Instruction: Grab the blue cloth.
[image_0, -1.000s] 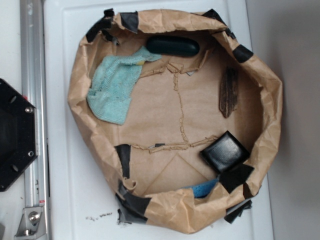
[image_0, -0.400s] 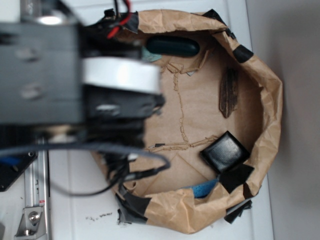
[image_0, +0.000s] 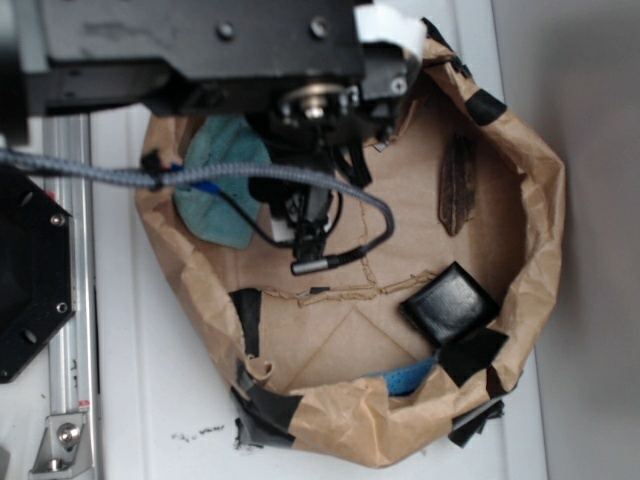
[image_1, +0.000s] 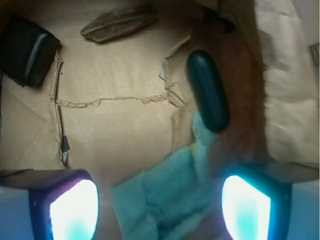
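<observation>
The blue cloth (image_0: 215, 190) is a pale aqua rag lying crumpled at the left inside of the brown paper basin (image_0: 540, 230); the arm covers its right part. In the wrist view the blue cloth (image_1: 170, 200) lies on the paper floor below and between the two fingers (image_1: 75, 210). My gripper (image_1: 160, 212) is open, its jaws wide apart on either side of the cloth and holding nothing. In the exterior view my gripper (image_0: 300, 205) hangs over the cloth's right edge.
A dark green oblong object (image_1: 207, 90) lies just beyond the cloth by the basin wall. A brown bark piece (image_0: 458, 185), a black square pad (image_0: 450, 303) and a small bright blue piece (image_0: 405, 378) sit at the right. The black base (image_0: 30, 270) stands left.
The arm has come into view from the left and now hangs over the basin above the cloth. The cloth and the other objects have not moved.
</observation>
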